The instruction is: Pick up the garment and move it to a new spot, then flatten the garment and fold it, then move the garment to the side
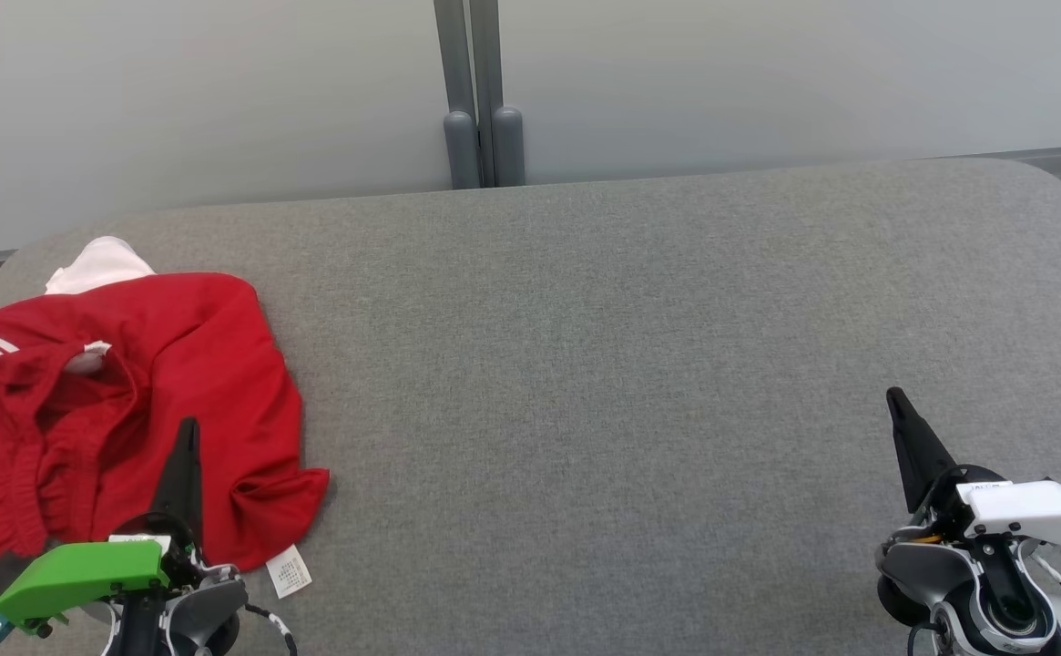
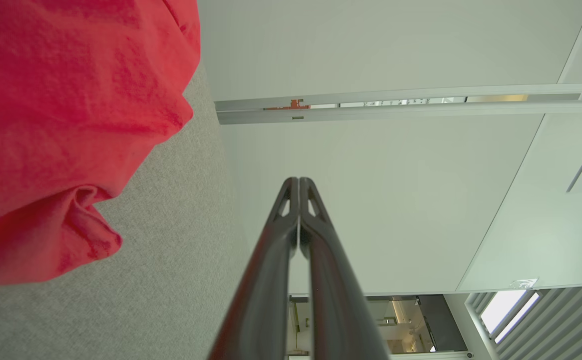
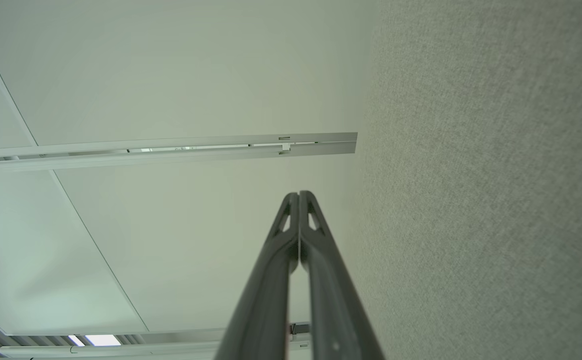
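Note:
A crumpled red garment [image 1: 129, 392] with white trim and a white label lies at the left end of the grey table [image 1: 603, 364]. In the head view my left gripper [image 1: 188, 428] hangs over the garment's lower right part, its dark fingers pressed together with nothing between them. The left wrist view shows the same red cloth [image 2: 61, 125] to the left of the closed left gripper [image 2: 299, 181]. My right gripper [image 1: 894, 396] is shut and empty over bare table at the lower right, far from the garment; its tips [image 3: 299, 194] meet in the right wrist view.
Pale wall panels with a grey post [image 1: 480, 100] stand behind the table's far edge. The table's rounded corners lie at the far left and far right. Grey tabletop stretches between the garment and the right gripper.

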Robot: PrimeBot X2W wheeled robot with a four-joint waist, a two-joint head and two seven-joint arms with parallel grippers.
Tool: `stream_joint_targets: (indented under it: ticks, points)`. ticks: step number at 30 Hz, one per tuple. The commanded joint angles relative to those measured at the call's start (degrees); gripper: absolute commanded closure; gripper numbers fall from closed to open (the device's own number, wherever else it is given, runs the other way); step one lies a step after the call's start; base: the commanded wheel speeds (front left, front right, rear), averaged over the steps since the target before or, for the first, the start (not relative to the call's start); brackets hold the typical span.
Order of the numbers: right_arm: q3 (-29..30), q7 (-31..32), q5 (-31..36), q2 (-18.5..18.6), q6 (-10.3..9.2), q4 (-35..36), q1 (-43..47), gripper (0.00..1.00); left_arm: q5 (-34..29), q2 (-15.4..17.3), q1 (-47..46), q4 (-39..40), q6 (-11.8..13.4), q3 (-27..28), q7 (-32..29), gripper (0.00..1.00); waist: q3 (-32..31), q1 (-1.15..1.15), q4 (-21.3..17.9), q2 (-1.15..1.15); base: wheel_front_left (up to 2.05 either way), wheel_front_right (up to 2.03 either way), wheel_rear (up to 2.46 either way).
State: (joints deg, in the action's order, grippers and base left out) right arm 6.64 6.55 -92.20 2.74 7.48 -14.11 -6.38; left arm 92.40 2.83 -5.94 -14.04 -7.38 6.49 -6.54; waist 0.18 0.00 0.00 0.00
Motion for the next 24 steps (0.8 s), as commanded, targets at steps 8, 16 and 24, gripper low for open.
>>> stream_joint_targets:
  ticks: [8,16,24]
  points:
    - [-0.01,0.11,-0.42,0.09,0.02,0.29,0.46,1.00,0.02,0.08,-0.62,0.07,-0.24,0.11,-0.16,1.00,0.00,0.00,0.00,0.00,0.00,0.00,0.00]
    - [-0.01,0.11,-0.42,0.09,0.02,0.29,0.46,1.00,0.02,0.08,-0.62,0.07,-0.24,0.11,-0.16,1.00,0.00,0.00,0.00,0.00,0.00,0.00,0.00]
    - [-0.01,0.11,-0.42,0.09,0.02,0.29,0.46,1.00,0.02,0.08,-0.62,0.07,-0.24,0.11,-0.15,1.00,0.00,0.00,0.00,0.00,0.00,0.00,0.00]
